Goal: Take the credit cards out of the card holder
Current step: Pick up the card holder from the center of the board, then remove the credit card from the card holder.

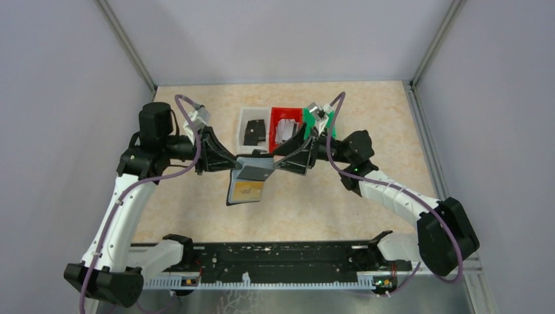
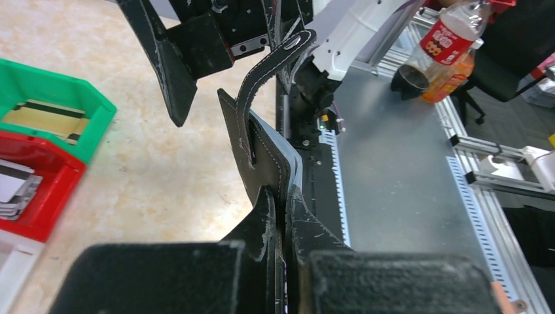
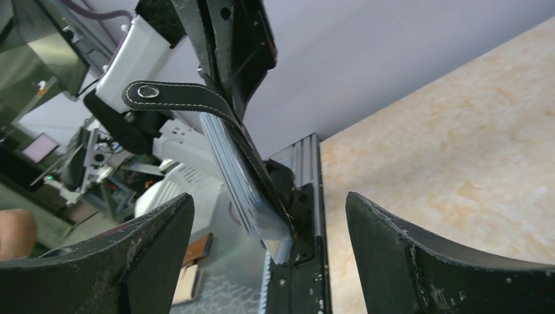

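Observation:
My left gripper [image 1: 237, 162] is shut on the black card holder [image 1: 255, 169] and holds it in the air above the table. In the left wrist view the jaws [image 2: 283, 203] pinch its black flap [image 2: 262, 150], and the strap tab [image 2: 271, 65] curls upward. The holder hangs open, with a gold card [image 1: 249, 191] showing in its lower part. My right gripper [image 1: 283, 160] is open, level with the holder's right edge. In the right wrist view its jaws [image 3: 269, 196] stand wide on either side of the holder [image 3: 252, 176], not touching it. Pale stacked edges [image 3: 229, 163] show there.
Three bins stand behind the grippers: a white one [image 1: 243, 127] with a black item, a red one [image 1: 286, 114] holding silvery cards [image 1: 285, 131], and a green one [image 1: 332, 133] partly hidden by the right arm. A drink bottle [image 2: 445, 46] stands off the table.

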Available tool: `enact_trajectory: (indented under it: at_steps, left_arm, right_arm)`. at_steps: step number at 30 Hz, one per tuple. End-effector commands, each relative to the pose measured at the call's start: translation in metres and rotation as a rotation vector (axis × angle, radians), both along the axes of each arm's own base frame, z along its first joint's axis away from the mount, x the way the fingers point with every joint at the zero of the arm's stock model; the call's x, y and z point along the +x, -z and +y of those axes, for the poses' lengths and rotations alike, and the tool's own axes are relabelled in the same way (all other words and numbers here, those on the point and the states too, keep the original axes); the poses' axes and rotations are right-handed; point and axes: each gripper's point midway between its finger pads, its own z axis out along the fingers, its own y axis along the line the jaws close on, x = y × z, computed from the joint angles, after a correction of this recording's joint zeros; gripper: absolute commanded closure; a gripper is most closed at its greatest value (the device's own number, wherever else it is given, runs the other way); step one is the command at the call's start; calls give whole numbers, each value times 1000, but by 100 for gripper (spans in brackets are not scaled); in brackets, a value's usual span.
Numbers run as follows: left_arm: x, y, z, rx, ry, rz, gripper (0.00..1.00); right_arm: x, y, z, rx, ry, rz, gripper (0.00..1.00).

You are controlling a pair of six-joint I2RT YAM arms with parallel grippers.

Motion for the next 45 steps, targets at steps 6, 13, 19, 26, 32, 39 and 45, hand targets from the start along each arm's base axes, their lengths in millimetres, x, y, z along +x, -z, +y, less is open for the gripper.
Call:
enact_trajectory:
  at_steps: [6, 13, 19, 26, 32, 39, 45]
  left_arm:
    - [-29, -20, 2, -50, 100, 26, 100]
    - [-29, -19, 2, -47, 92, 16, 100]
    - [-30, -19, 2, -48, 93, 19, 100]
    - [-25, -19, 2, -39, 63, -7, 100]
    - [-22, -2, 3, -12, 42, 3, 58]
    - [-23, 7, 3, -2, 43, 18, 45]
    - [-12, 16, 4, 18, -14, -45, 53]
  right_arm:
    - [-24, -47, 16, 97, -96, -95, 36]
    - [-32, -51, 17, 121, -145, -72, 71]
    - [-33, -50, 17, 111, -134, -84, 76]
    - [-29, -62, 17, 115, -102, -68, 100]
    - [-11, -68, 17, 61, 26, -25, 100]
    - [-9, -72, 12, 25, 86, -53, 100]
    - [-13, -79, 13, 15, 96, -68, 100]
